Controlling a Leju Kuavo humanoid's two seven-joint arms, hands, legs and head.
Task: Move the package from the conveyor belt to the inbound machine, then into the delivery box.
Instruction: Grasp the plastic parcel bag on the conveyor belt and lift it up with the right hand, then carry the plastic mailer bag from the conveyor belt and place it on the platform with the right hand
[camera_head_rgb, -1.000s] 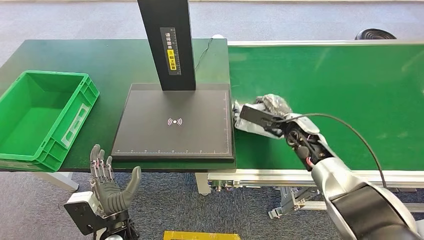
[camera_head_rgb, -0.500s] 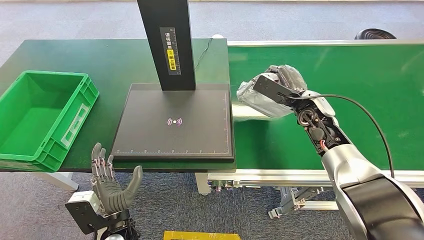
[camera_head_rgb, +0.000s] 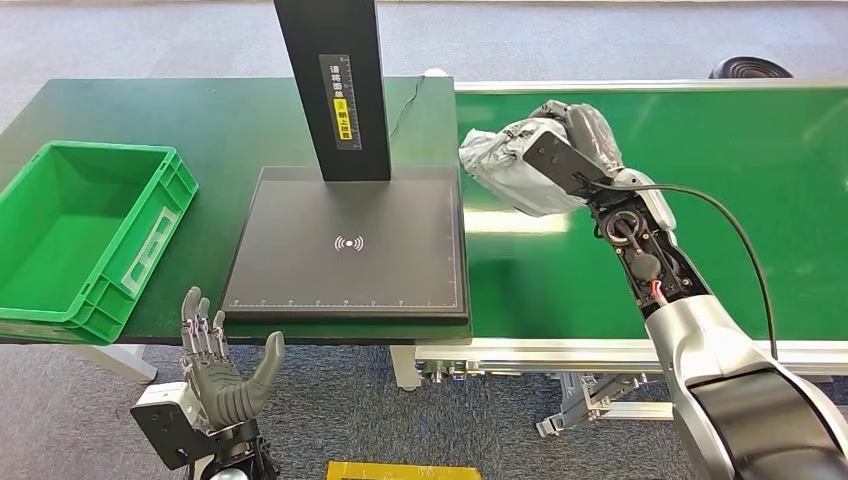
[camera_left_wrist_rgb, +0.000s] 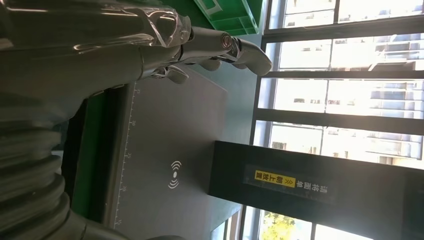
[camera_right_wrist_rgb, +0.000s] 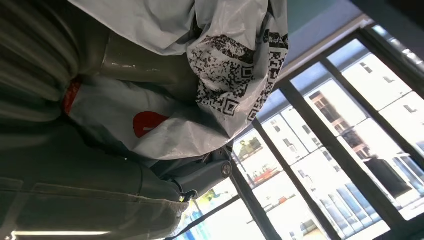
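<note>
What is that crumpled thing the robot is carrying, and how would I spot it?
Look at the wide green conveyor belt on the right. Above its left end, the right hand grips a crumpled grey plastic package, with a black printed code and a red mark on it.

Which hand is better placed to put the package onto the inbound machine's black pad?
The right hand. It already grips the grey package, lifted off the conveyor belt just beside the pad. The left hand hangs open below the table's front edge, holding nothing.
</note>
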